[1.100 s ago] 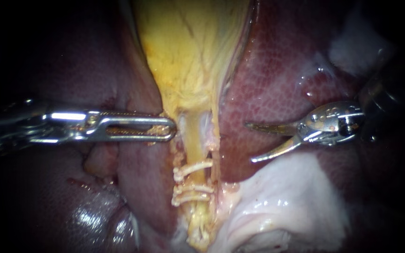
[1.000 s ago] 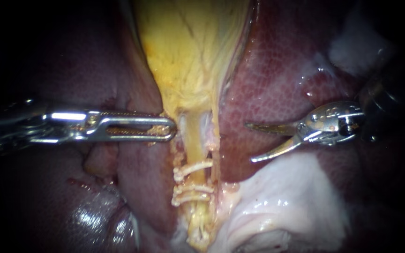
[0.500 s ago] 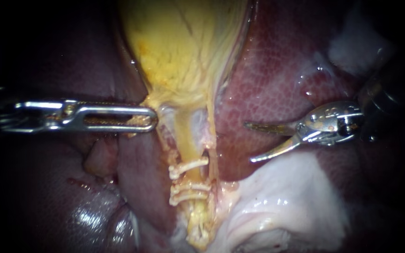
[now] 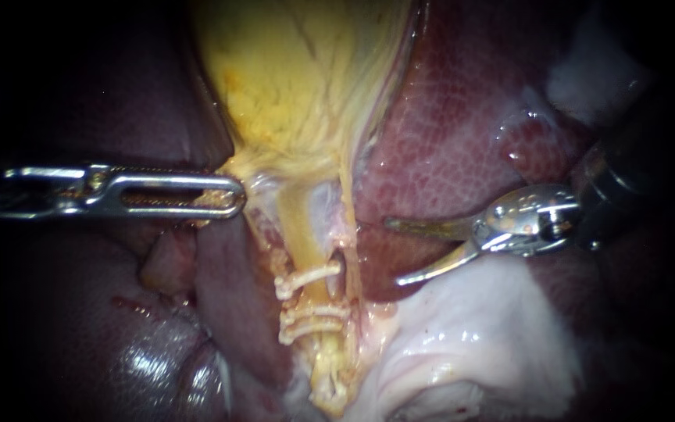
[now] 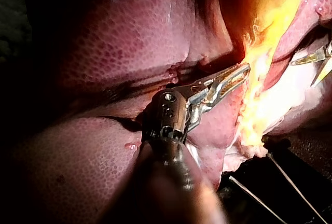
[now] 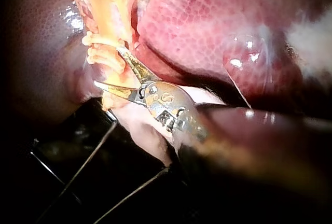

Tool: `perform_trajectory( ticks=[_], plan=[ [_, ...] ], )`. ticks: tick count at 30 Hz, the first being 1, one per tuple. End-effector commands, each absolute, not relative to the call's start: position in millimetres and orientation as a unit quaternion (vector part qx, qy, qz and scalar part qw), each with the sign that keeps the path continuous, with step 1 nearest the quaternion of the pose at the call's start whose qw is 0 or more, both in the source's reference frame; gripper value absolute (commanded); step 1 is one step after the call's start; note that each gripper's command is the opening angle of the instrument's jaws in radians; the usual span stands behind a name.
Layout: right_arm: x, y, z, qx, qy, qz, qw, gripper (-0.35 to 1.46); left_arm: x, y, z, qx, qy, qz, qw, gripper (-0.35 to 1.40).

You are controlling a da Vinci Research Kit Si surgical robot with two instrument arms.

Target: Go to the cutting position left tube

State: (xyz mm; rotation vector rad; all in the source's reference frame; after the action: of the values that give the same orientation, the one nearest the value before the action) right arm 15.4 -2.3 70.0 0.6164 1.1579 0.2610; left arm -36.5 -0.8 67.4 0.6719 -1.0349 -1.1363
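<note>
The yellow gallbladder (image 4: pixel 306 78) narrows to a yellow left tube (image 4: pixel 297 230) and a thinner pale right tube (image 4: pixel 347 223). White clips (image 4: pixel 306 275) cross the left tube, with two more clips (image 4: pixel 314 320) lower down. My left instrument (image 4: pixel 234 195) is shut on the gallbladder's neck edge and holds it to the left; it also shows in the left wrist view (image 5: pixel 243 70). My right instrument (image 4: pixel 394 252) has two curved blades standing open over the liver, just right of the tubes. In the right wrist view its blades (image 6: pixel 108 67) gape close beside the clips (image 6: pixel 104 53).
Dark red liver (image 4: pixel 462 141) lies on both sides of the gallbladder. Pale white tissue (image 4: pixel 470 328) bulges below my right instrument. Thin pale threads (image 5: pixel 290 182) run over the black surface beneath the specimen.
My left instrument has drawn the gallbladder neck leftward, stretching the tubes. My right instrument has moved left and slightly down toward the tubes, blades still open.
</note>
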Motion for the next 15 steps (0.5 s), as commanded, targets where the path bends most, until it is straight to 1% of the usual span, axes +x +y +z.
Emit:
perform_trajectory(
  ticks=[1,9,15],
  plan=[
    [15.7,-2.7,70.4,0.291,0.535,0.121,0.784,1.43,-36.5,-0.7,67.7,0.297,-0.459,-0.504,0.669,-0.35],
    [17.4,-5.7,74.3,0.321,0.518,0.12,0.784,1.43,-36.2,-0.7,67.7,0.296,-0.459,-0.505,0.669,-0.35],
    [17.6,-7.3,76.8,0.34,0.505,0.121,0.784,1.43,-36.1,-0.7,67.7,0.296,-0.459,-0.505,0.669,-0.35]
  ],
)
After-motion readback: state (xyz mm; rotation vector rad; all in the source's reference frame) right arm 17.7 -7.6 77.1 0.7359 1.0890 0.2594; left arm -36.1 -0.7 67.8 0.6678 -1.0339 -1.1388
